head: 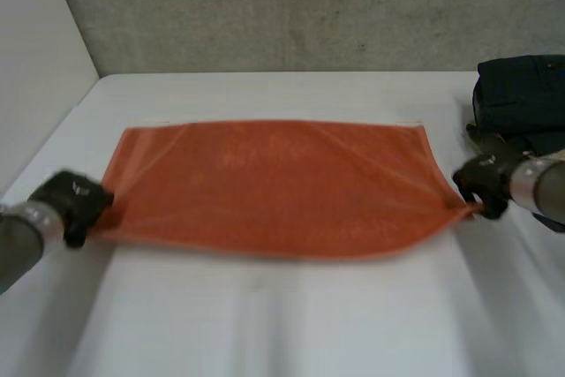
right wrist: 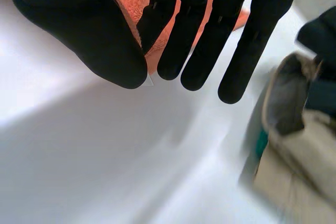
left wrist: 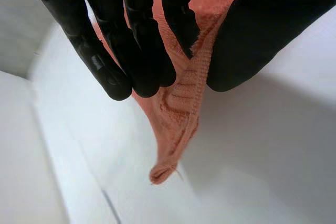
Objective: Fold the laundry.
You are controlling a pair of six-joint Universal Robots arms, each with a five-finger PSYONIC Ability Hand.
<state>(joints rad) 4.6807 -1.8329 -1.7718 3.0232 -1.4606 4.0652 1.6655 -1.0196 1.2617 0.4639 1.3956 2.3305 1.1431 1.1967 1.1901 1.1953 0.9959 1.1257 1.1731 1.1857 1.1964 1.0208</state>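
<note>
An orange towel (head: 274, 187) is seen spread flat across the middle of the head view, on the white table (head: 265, 324). Its near left corner, at the lower left of the frame, is pinched by the left hand (head: 75, 200). In the left wrist view the cloth is clamped between the fingers (left wrist: 142, 51) and the thumb (left wrist: 252, 40), with the corner's tip hanging past the fingertips. The near right corner is held by the right hand (head: 484, 184) at the frame's right edge (again between thumb (right wrist: 79, 30) and fingers). A dark pile of laundry (head: 521, 94) is found at the upper right, just beside the right hand and apart from the towel.
</note>
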